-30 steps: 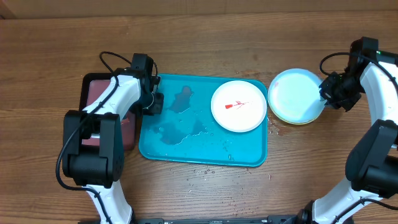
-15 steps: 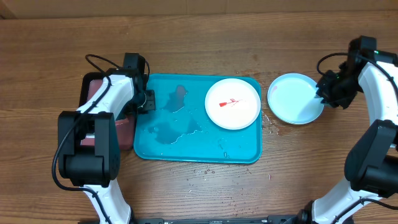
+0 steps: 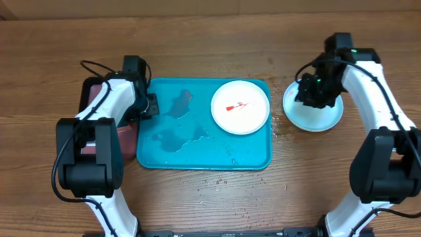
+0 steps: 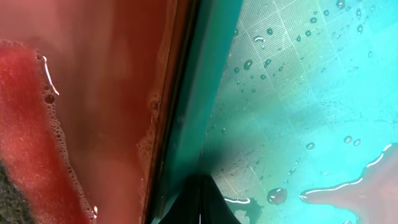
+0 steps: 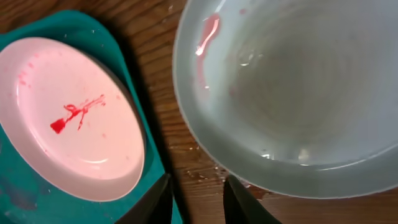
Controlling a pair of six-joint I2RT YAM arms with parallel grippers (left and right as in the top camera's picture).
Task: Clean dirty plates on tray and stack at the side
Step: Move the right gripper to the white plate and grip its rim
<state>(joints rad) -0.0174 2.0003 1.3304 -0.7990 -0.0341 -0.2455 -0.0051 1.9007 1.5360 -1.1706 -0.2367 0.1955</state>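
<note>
Right gripper (image 5: 197, 178) released, empty, over blue plate (image 3: 323, 118) on surface (image 3: 210, 39) beside tray (image 3: 197, 155). White plate (image 3: 240, 117), red-smeared, on tray's right end. Left gripper (image 3: 150, 105) shut, empty, against inside of tray rim. Lift clear, then take white plate by rim; hold tray steady.

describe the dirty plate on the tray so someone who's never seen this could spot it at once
In the middle of the wooden table lies a large teal tray, wet with puddles. At its right end sits a round white plate. Unlike the light blue plate off the tray to the right, it has a bright red smear at its centre.
</note>
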